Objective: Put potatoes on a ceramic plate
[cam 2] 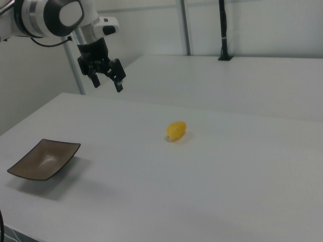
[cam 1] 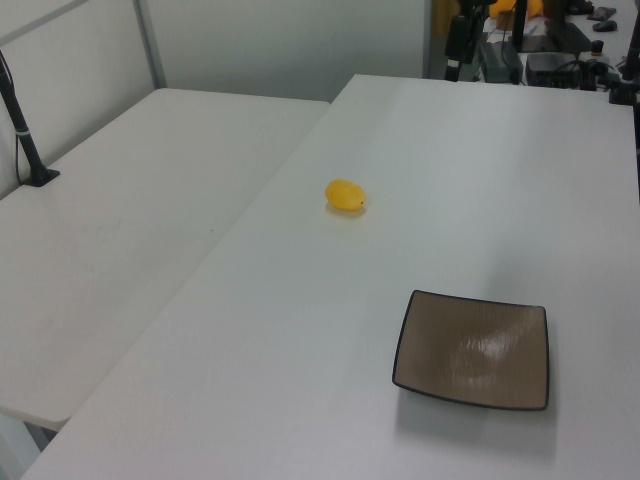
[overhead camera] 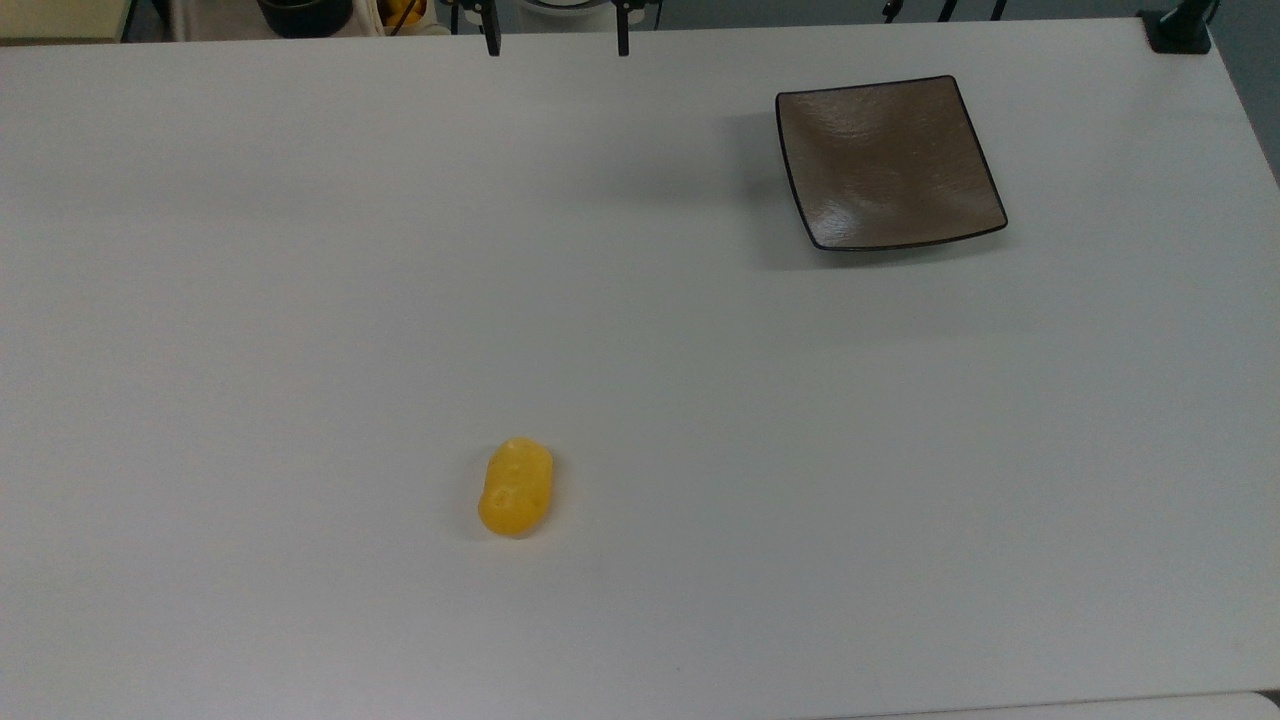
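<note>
Right view shows the tool (cam 2: 108,80) raised with fingers apart and empty, the potato (cam 2: 176,130) lying alone on the tabletop (cam 2: 242,191) well apart from the plate (cam 2: 44,159); approach pending, descent over the potato judged next.

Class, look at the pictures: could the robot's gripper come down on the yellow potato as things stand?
Probably yes. The potato lies alone on bare table, the plate well aside, and the open gripper hangs above with nothing between.

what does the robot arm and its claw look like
The arm is white and rounded, with a grey disc on its joint and a thin black cable trailing off it. At its end sits a black claw with two short black fingers.
</note>
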